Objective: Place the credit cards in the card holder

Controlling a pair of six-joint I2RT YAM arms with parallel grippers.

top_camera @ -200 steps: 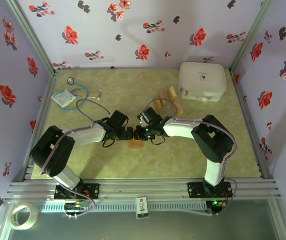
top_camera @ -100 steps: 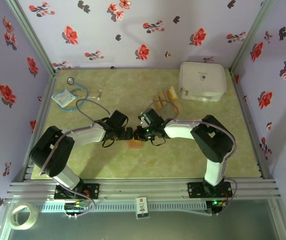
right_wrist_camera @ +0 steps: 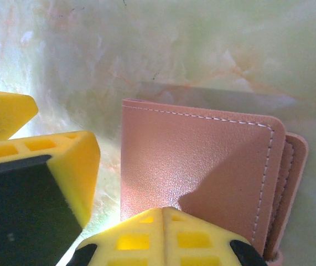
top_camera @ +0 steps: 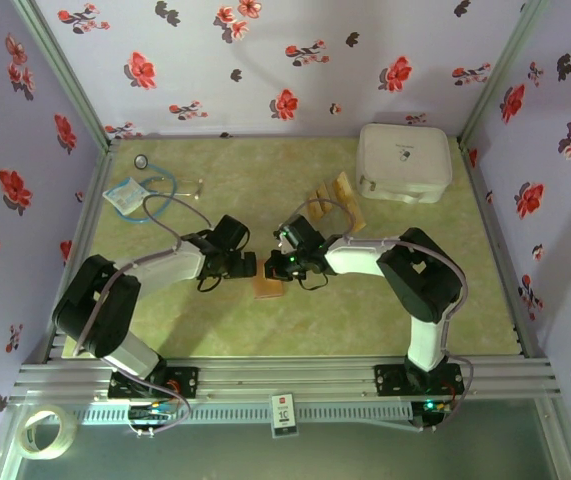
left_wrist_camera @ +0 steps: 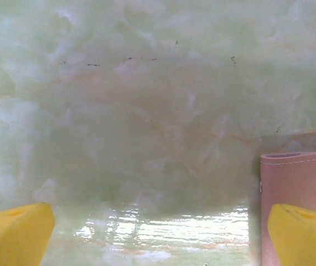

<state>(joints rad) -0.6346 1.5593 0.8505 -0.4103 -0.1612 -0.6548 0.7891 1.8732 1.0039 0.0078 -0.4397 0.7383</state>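
Wooden pieces wait near the white case (top_camera: 403, 162) as the shut right gripper (right_wrist_camera: 163, 221) hovers over the closed wallet (right_wrist_camera: 196, 160), whose edge the wide-open left gripper (left_wrist_camera: 158, 221) will likely need to straddle squarely to open it.

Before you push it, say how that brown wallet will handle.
The wallet lies flat and folded, so it probably slides rather than tips. Its stitched cover looks soft, likely flexing when lifted. The glossy table may let it skid.

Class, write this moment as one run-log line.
left gripper: open, beside card holder | right gripper: shut, over card holder | credit cards: not in view
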